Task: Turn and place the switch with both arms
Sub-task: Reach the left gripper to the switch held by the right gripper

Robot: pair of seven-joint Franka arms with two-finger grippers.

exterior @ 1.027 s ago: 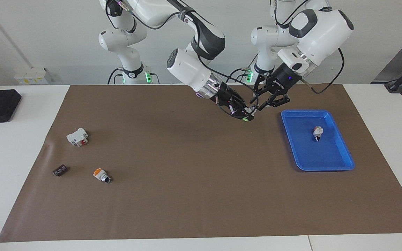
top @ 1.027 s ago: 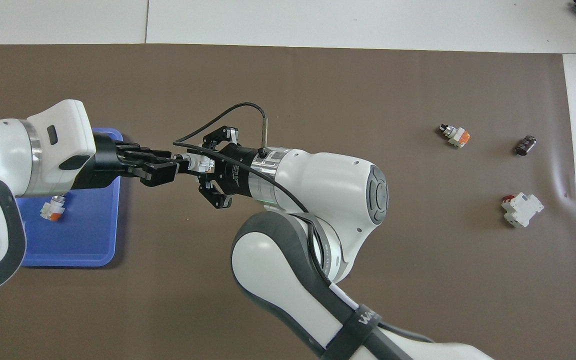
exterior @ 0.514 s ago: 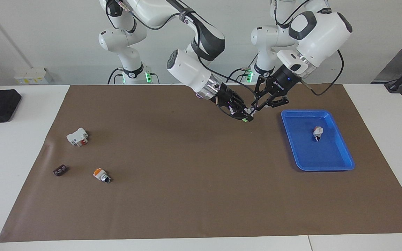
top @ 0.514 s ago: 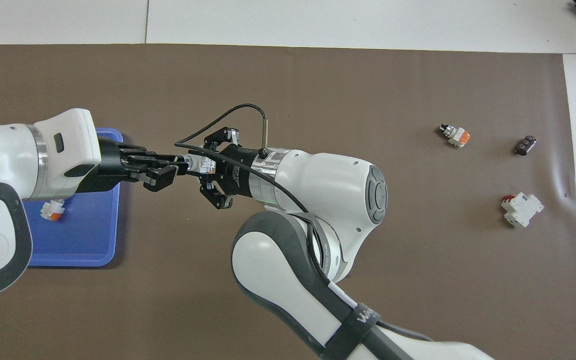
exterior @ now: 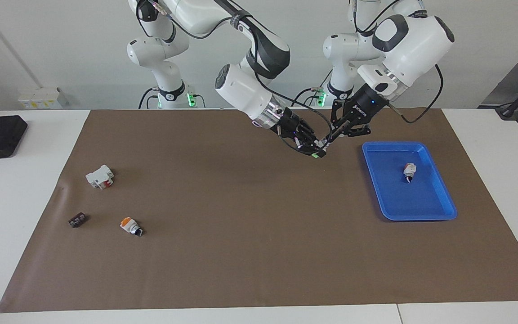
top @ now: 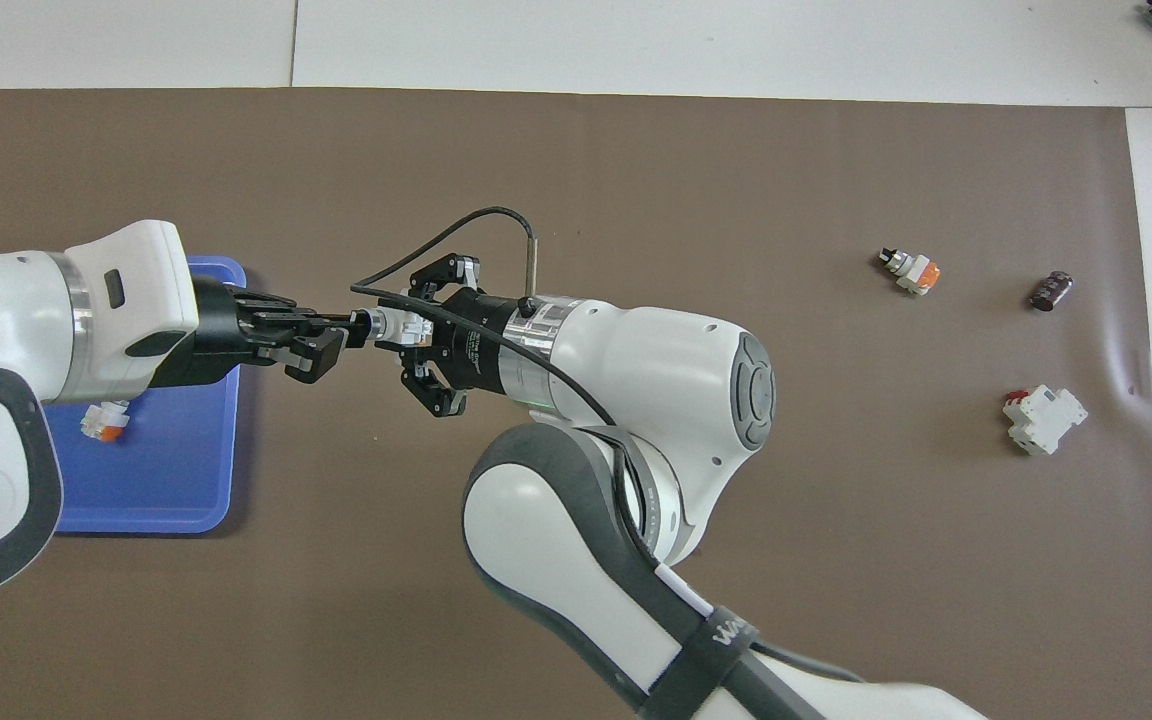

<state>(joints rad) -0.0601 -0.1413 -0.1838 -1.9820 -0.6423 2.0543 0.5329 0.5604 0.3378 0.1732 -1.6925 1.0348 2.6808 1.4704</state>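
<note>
Two grippers meet in the air over the brown mat in the facing view: the right gripper clamps the switch, green end down, while the left gripper is closed on its upper tip, the blue tray just beside them. From overhead, the switch lies level between the left gripper and right gripper, both pinched shut on it.

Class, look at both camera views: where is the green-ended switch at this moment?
The switch is in the air over the brown mat, gripped between the right claw and the left claw, beside the blue tray.
</note>
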